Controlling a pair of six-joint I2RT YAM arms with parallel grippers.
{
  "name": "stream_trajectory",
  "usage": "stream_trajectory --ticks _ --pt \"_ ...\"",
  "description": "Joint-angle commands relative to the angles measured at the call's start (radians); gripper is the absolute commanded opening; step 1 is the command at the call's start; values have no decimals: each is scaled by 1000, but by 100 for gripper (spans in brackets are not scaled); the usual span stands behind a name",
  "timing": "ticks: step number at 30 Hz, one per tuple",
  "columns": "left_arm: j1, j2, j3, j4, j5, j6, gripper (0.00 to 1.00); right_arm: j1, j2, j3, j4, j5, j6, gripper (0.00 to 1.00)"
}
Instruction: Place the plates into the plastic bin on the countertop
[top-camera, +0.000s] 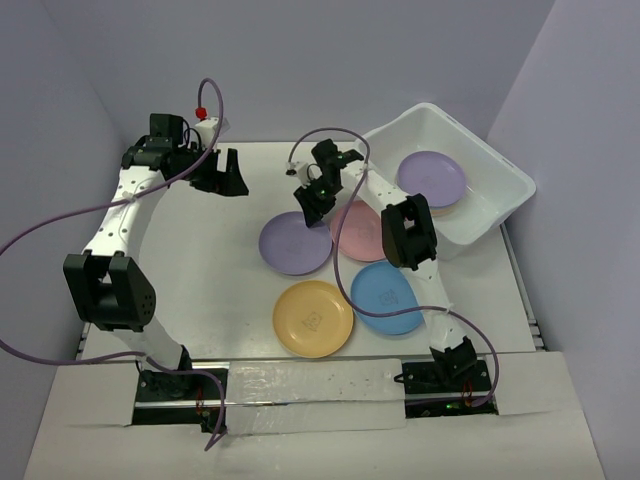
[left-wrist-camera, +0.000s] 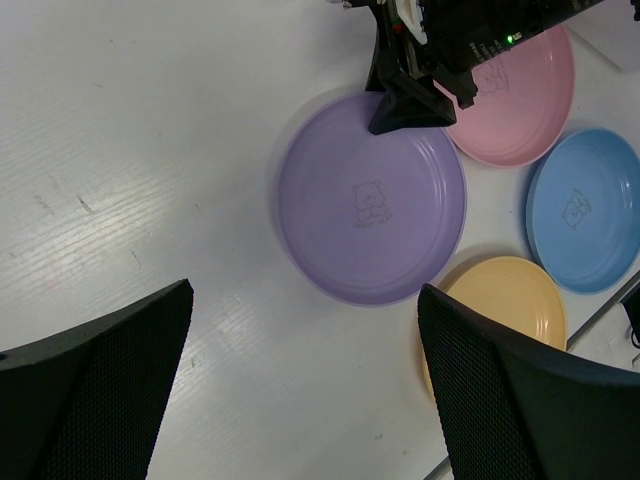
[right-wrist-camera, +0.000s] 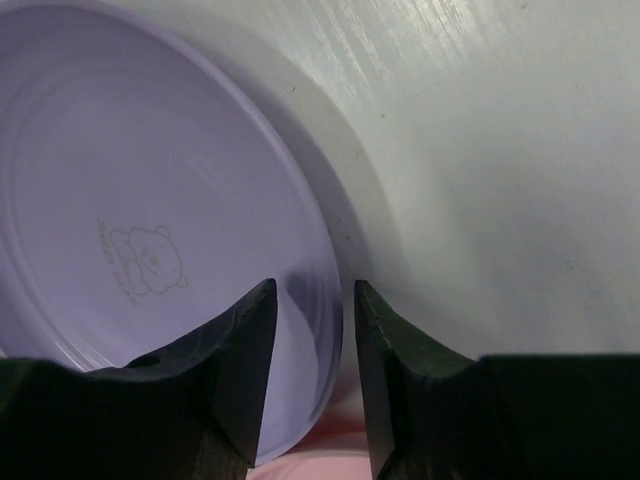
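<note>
Top external view, my entries run from the arm bases outward.

1. Tabletop (top-camera: 200, 270): white. It carries four loose plates clustered right of centre.
2. Yellow plate (top-camera: 313, 318): nearest the bases, lying flat, just beside the blue plate.
3. Blue plate (top-camera: 385, 297): right of the yellow one. The right arm crosses over part of it.
4. Purple plate (top-camera: 293, 243): behind the yellow plate, flat, with a bear mark at its centre. Its right edge meets the pink plate; I cannot tell whether they touch or overlap.
5. Pink plate (top-camera: 357, 232): right of the purple plate, partly hidden by the right arm.
6. Right end effector (top-camera: 312, 207): down at the purple plate's far rim. On the right wrist view one of the fingers (right-wrist-camera: 240, 370) stands inside the plate and the other outside it, with the rim between them. The jaws are narrowed but not clenched, and a thin shadowed gap shows between the outer finger and the rim.
7. Left end effector (top-camera: 225, 178): held above the far-left tabletop, jaws spread wide, grasping nothing. Its wrist view looks down on all four loose plates.
8. Bin (top-camera: 480, 222): translucent white, at the far right, set at an angle. It holds the binned plate (top-camera: 431, 177), also purple, which lies on a beige plate (top-camera: 447, 210) showing only an edge.
</note>
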Motion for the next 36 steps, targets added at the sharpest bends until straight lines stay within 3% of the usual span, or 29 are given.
stream_trajectory --ticks 1,6,7,12,17,25,31,36 --pt "6 -34 2 24 -14 1 99 14 5 21 12 -19 18 38" --pt "7 -26 15 15 -21 5 99 15 -12 52 -9 -24 28 1" --pt "8 -26 11 22 -25 1 99 15 -23 75 -19 -32 38 0" --pt "83 -41 -36 143 -54 -209 99 6 -143 185 -5 -98 143 0" --pt "159 -9 11 233 -60 -317 99 -66 -338 100 62 -97 248 0" --pt "160 92 121 252 -62 -334 99 -416 -553 -73 101 16 335 0" --pt "144 110 123 251 -61 -332 99 -673 -538 -113 103 67 350 0" --pt "128 113 134 232 -81 -314 99 -763 -461 -99 109 97 333 0"
